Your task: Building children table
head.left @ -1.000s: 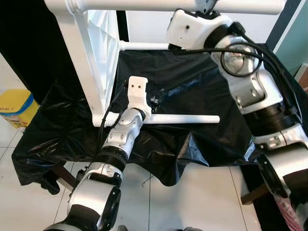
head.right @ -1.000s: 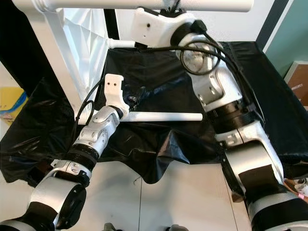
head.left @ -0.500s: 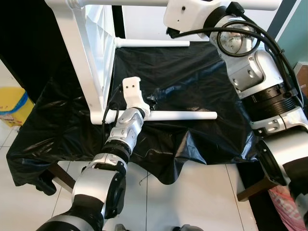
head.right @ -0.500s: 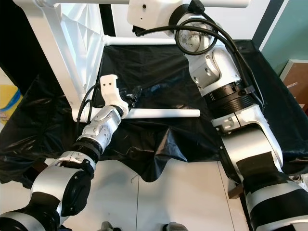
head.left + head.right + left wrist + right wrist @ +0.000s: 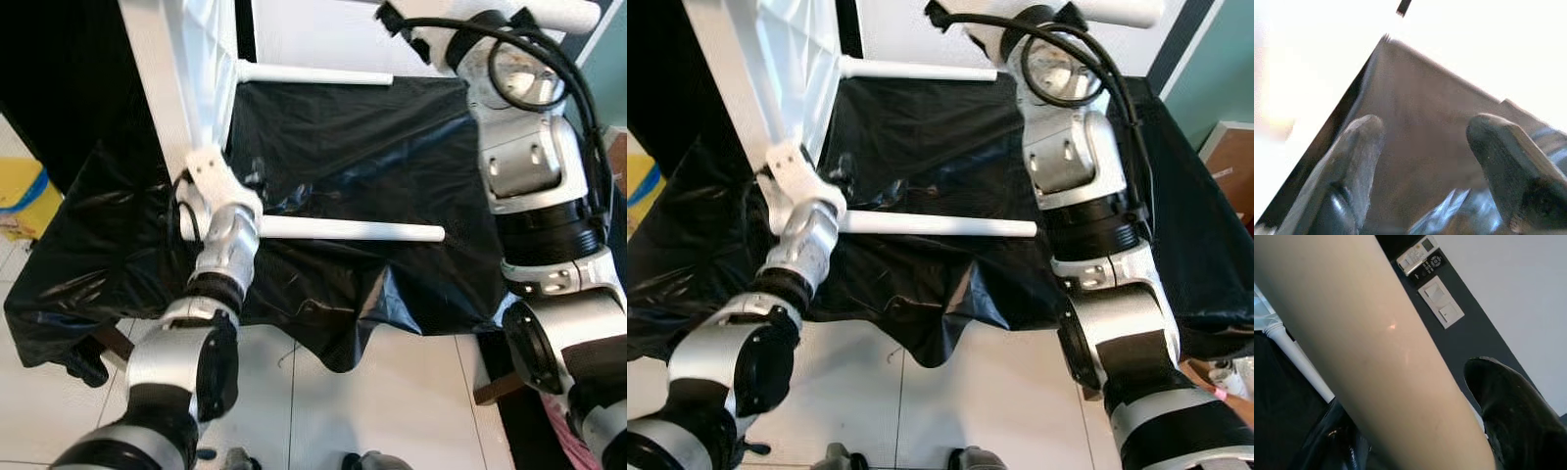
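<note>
The table frame (image 5: 181,88) stands at ten o'clock on the plastic sheet (image 5: 372,147); one leg (image 5: 353,231) lies centrally, another (image 5: 313,74) behind it at twelve.

Your left arm (image 5: 220,257) rises through the lower left of the frame to the white table frame (image 5: 167,88) at upper left. A white leg (image 5: 343,230) lies across the centre on black sheeting (image 5: 343,137). Your right arm (image 5: 534,186) fills the right edge.

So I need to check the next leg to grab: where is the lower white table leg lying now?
In the left eye view, the lower white table leg lies across the black cloth, just right of the left gripper's wrist.
</note>
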Motion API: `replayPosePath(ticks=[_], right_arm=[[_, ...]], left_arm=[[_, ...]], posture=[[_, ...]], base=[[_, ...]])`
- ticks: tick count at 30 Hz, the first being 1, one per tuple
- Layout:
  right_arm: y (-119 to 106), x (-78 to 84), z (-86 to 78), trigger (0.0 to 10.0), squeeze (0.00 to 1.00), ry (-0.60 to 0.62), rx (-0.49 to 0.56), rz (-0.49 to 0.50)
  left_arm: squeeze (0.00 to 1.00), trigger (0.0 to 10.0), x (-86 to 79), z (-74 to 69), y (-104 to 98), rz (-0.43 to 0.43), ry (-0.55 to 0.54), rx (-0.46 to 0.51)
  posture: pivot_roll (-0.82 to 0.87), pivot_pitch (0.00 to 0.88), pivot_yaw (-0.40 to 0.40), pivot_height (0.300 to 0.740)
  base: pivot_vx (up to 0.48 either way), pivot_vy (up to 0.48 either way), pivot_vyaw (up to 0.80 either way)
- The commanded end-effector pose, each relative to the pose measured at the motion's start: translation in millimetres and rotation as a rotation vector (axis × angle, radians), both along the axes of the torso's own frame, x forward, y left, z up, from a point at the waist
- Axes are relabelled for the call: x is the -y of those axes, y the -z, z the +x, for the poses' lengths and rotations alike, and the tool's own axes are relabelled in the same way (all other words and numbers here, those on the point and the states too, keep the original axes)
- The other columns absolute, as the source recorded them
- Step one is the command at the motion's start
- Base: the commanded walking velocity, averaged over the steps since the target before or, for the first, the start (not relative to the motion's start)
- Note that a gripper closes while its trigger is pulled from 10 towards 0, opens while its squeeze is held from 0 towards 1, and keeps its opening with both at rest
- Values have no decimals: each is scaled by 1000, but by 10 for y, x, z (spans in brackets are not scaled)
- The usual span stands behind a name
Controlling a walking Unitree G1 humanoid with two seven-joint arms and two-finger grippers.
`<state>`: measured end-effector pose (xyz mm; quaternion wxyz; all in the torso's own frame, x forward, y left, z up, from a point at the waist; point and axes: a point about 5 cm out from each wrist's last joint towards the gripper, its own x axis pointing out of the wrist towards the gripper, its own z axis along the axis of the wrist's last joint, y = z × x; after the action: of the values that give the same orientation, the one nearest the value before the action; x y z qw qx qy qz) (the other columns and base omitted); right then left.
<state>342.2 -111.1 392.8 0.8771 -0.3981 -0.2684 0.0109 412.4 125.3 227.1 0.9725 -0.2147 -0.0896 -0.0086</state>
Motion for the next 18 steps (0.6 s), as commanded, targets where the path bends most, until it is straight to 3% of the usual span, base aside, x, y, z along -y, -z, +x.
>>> replayPosePath(ticks=[1, 3, 4, 6, 16, 18], right_arm=[[58, 339, 0, 10000, 0, 33, -45, 263], [96, 439, -54, 10000, 0, 58, -51, 329], [96, 439, -54, 10000, 0, 58, -51, 329], [180, 560, -152, 10000, 0, 76, -53, 440], [361, 752, -409, 10000, 0, 106, -51, 663], [519, 899, -503, 10000, 0, 151, -62, 761]], left_arm=[[0, 10000, -52, 12, -307, 4, -52, 106], [0, 10000, -16, 0, -507, 4, -60, 176], [0, 10000, -16, 0, -507, 4, -60, 176], [0, 10000, 80, -38, -761, 14, -46, 268], [0, 10000, 200, -123, -1014, 24, -34, 368], [0, 10000, 275, -179, -1141, 46, -22, 424]], posture=[[-223, 124, -28, 740], [-226, 127, -25, 740], [-226, 127, -25, 740], [-228, 131, -21, 740], [-236, 147, -13, 740], [-234, 154, -9, 740]], base=[[0, 0, 0], [0, 0, 0], [0, 0, 0], [0, 0, 0], [0, 0, 0], [0, 0, 0]])
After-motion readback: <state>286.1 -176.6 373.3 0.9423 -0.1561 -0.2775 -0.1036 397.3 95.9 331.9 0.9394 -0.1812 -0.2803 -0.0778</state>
